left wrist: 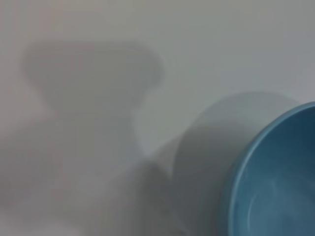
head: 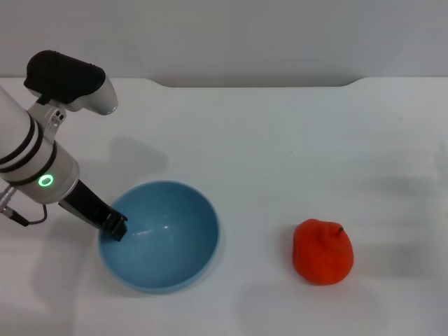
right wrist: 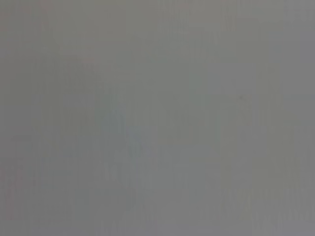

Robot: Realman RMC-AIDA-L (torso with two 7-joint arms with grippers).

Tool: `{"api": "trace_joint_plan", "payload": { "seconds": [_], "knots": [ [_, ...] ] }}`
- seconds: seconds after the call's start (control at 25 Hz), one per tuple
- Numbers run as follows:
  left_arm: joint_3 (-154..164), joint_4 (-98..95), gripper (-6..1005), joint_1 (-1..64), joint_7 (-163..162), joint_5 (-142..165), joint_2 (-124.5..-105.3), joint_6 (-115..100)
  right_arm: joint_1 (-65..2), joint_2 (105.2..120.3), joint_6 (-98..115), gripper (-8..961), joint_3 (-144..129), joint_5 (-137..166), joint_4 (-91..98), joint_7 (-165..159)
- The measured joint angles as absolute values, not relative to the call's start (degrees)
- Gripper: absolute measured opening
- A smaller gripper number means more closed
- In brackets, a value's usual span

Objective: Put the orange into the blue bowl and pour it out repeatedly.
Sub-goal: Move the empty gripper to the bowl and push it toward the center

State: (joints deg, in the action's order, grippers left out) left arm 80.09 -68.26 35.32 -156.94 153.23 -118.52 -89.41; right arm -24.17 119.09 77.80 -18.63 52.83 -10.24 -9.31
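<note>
— Where your left gripper [head: 116, 227] meets the blue bowl [head: 171, 245], is it clamped?
— Its fingers are still closing at the bowl's left rim. Your orange [head: 323, 251] sits on the white table [head: 280, 140], well right of the bowl.

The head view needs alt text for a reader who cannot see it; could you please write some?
The left gripper sits at the left rim of the empty blue bowl on a white table. The orange lies on the table to the bowl's right, apart from it. The right arm is out of view.
</note>
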Motion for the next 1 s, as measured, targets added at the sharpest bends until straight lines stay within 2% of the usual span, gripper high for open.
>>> {"api": "trace_joint_plan", "payload": {
  "seconds": [0.24, 0.56, 0.68, 1.0],
  "knots": [
    [80.14, -68.07, 242, 35.43, -157.55, 153.15, -118.56, -89.25, -24.23, 119.09, 77.8, 594, -18.7, 52.83, -10.29, -9.31],
    [79.71, -68.02, -1, 35.34, -159.1, 152.19, -118.56, -89.02, -25.37, 119.12, 78.52, 594, -18.39, 56.96, -10.44, -14.31],
    [79.66, -68.02, -2, 35.0, -159.98, 151.04, -118.56, -88.78, -26.37, 118.72, 77.23, 594, -18.76, 57.46, -8.27, -27.65],
    [79.71, -68.19, -2, 34.46, -160.64, 148.91, -118.46, -86.93, -28.52, 118.12, 67.44, 594, -26.82, 85.02, 18.88, -90.18]
  ]
}}
